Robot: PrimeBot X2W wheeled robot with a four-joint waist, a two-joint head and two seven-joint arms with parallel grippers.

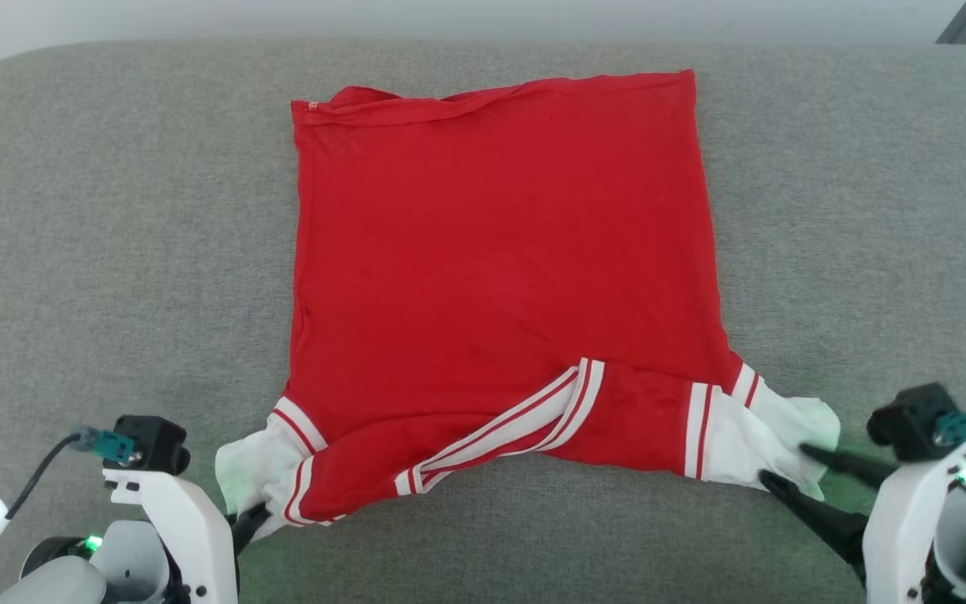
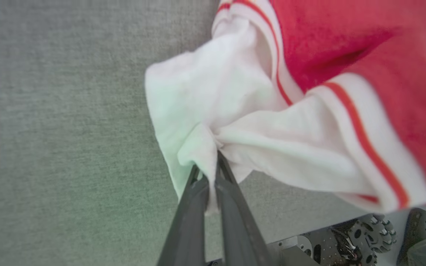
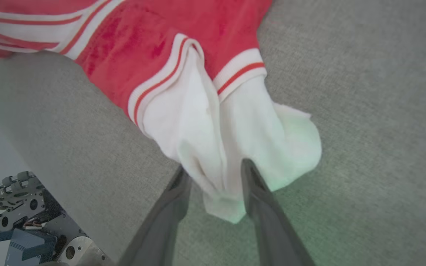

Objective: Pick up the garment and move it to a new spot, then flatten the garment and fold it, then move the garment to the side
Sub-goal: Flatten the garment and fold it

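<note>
Left gripper (image 2: 209,173) pinches the garment (image 1: 500,252) by its white lining at lower left; right gripper (image 3: 215,168) stands parted astride lining at lower right. Spread mid-frame on grey upholstery (image 1: 114,210), it seems nearly flattened; folding needs fresh grips.

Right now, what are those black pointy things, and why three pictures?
They're a robot's two grippers: long dark fingers that pinch like tongs. One picture comes from a camera on its head, looking down; the other two from cameras on its wrists, looking along the fingers. A red jersey with striped trim lies spread on a grey padded surface. The left gripper is pinched shut on one white corner. The right gripper has its fingers apart, with the other white corner lying between them.
</note>
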